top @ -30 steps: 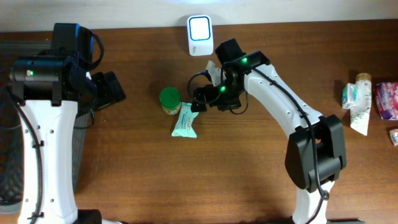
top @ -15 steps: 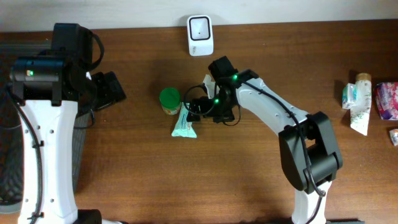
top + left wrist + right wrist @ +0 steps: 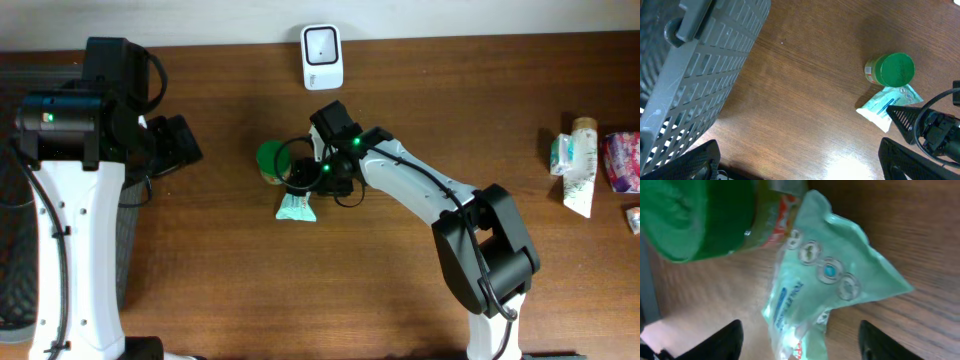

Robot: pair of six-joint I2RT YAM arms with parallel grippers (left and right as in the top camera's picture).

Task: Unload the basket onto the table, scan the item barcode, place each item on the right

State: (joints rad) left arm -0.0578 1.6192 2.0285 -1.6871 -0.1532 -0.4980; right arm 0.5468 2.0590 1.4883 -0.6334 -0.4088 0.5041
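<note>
Wooden table seen from the robot's side, with a green-lidded jar standing upright near its middle as the reference object. The item for scanning, a pale green packet, lies flat on the wood just beside the jar, on the side nearer the robot and slightly to the robot's right, with one end against the jar's foot. The right gripper reaches down over this packet. Its two fingers stand apart on either side of the packet's lower end, with bare wood showing between each finger and the wrapper, so the jaws are released and grasp nothing. The white scanner stands beyond the jar, toward the far edge of the table and a little to the robot's right. The left gripper hangs well to the left of the jar, its jaws spread wide with only tabletop between them. A grey slatted basket sits farther left of the jar than that gripper. A small cluster of tubes and packets lies far to the right of the jar.
</note>
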